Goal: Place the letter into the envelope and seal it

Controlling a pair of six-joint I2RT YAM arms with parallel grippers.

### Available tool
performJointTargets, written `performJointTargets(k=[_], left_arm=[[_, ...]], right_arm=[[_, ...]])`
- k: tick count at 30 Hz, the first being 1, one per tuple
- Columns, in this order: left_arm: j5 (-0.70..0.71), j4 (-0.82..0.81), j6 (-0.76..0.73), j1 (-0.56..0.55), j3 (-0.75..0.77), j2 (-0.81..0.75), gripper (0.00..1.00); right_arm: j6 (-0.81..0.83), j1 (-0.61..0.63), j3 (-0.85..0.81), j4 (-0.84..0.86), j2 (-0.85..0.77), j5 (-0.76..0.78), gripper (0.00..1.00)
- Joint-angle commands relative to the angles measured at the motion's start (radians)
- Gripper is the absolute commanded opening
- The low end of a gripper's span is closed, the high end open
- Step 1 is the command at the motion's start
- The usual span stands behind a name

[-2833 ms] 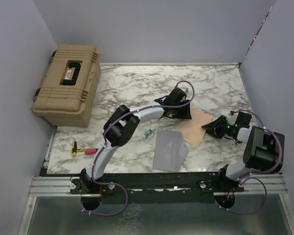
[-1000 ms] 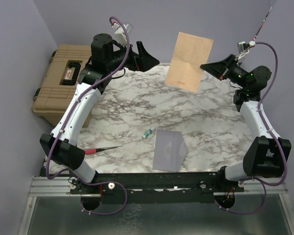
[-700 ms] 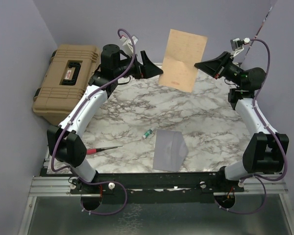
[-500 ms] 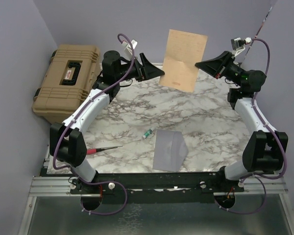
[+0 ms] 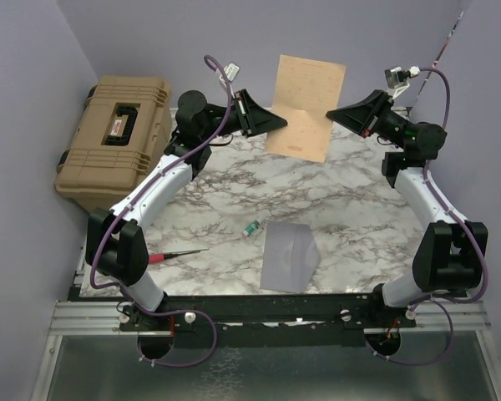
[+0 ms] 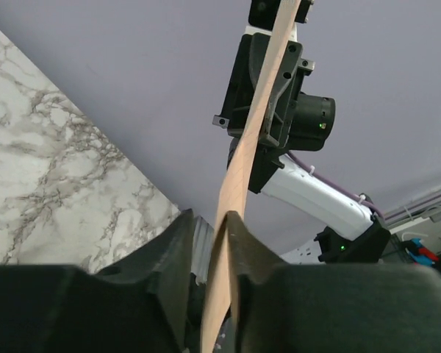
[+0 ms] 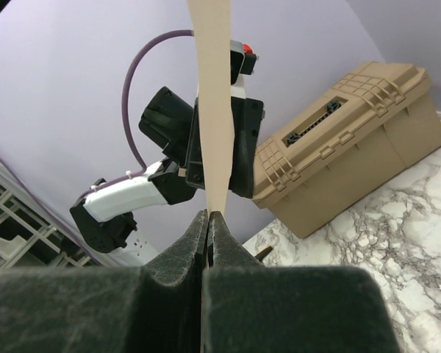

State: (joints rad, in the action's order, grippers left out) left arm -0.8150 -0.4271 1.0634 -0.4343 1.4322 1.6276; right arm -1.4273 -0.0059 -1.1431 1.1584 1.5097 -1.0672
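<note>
Left hand point(image 5: 277, 122) moved in on the letter point(image 5: 306, 100), fingers point(image 6: 169, 254) straddling its left edge, grip unclear, right hand point(image 5: 332, 114) pinching its right edge, sheet upright over far bench point(image 5: 359, 209), envelope point(image 5: 288, 255) flat near.

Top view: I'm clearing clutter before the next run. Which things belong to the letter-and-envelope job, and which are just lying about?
Job: letter, held up in the air; envelope, flat on the table.
Lying about: tan case, red-handled screwdriver, small green-and-white object.
</note>
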Motion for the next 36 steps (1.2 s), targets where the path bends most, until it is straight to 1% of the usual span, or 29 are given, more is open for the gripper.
performJointTargets(k=[1,2,3,4,7,8,9,10,11,13,15,18,22,26,28,30,32,34,36], left_arm=[[-0.045,-0.044,0.008,-0.003,0.023,-0.008,0.14],[-0.047,-0.044,0.006,-0.003,0.023,-0.008,0.05],[-0.049,-0.044,-0.003,-0.003,0.023,-0.009,0.0],[-0.049,-0.044,-0.013,-0.002,0.023,-0.011,0.0],[-0.052,-0.043,-0.038,0.0,0.023,-0.014,0.0],[-0.057,-0.04,-0.046,0.002,0.024,-0.012,0.0],[-0.061,-0.036,-0.053,0.004,0.024,-0.01,0.0],[-0.066,-0.029,-0.06,0.006,0.024,-0.011,0.0],[-0.071,-0.023,-0.066,0.008,0.022,-0.011,0.0],[-0.076,-0.007,-0.081,0.009,0.018,-0.015,0.0],[-0.073,0.016,-0.096,0.011,0.013,-0.018,0.0],[-0.062,0.04,-0.115,0.01,0.01,-0.02,0.0],[-0.024,0.148,-0.177,0.011,0.045,-0.012,0.0],[0.039,0.257,-0.23,0.012,0.1,0.008,0.0],[0.063,0.301,-0.255,0.012,0.127,0.021,0.0],[0.08,0.32,-0.27,0.014,0.146,0.03,0.0],[0.082,0.321,-0.281,0.015,0.156,0.036,0.0],[0.086,0.321,-0.299,0.016,0.156,0.033,0.0],[0.101,0.328,-0.33,0.016,0.151,0.023,0.0]], right_arm=[[-0.028,0.027,0.019,0.05,0.002,-0.019,0.01],[-0.021,0.027,0.018,0.044,-0.002,-0.022,0.01],[-0.006,0.027,0.013,0.029,-0.005,-0.029,0.01],[0.021,0.027,0.005,0.007,-0.009,-0.042,0.05],[0.147,0.027,-0.014,-0.121,-0.034,-0.043,0.53],[0.19,0.027,-0.019,-0.163,-0.043,-0.032,0.63],[0.226,0.027,-0.028,-0.195,-0.049,-0.021,0.7],[0.254,0.027,-0.039,-0.224,-0.053,-0.014,0.74],[0.279,0.027,-0.052,-0.245,-0.054,-0.013,0.77],[0.3,0.027,-0.067,-0.253,-0.055,-0.001,0.8],[0.297,0.028,-0.069,-0.224,-0.058,0.012,0.82],[0.273,0.027,-0.076,-0.173,-0.051,-0.001,0.82],[0.166,0.027,-0.066,0.011,-0.031,-0.054,0.79],[0.016,0.027,-0.071,0.21,-0.008,-0.159,0.75],[-0.039,0.028,-0.058,0.268,-0.011,-0.186,0.73],[-0.059,0.036,-0.038,0.281,-0.026,-0.212,0.72],[-0.046,0.049,-0.015,0.264,-0.051,-0.241,0.72],[0.001,0.059,0.0,0.206,-0.083,-0.269,0.73],[0.076,0.065,0.003,0.099,-0.119,-0.298,0.73]])
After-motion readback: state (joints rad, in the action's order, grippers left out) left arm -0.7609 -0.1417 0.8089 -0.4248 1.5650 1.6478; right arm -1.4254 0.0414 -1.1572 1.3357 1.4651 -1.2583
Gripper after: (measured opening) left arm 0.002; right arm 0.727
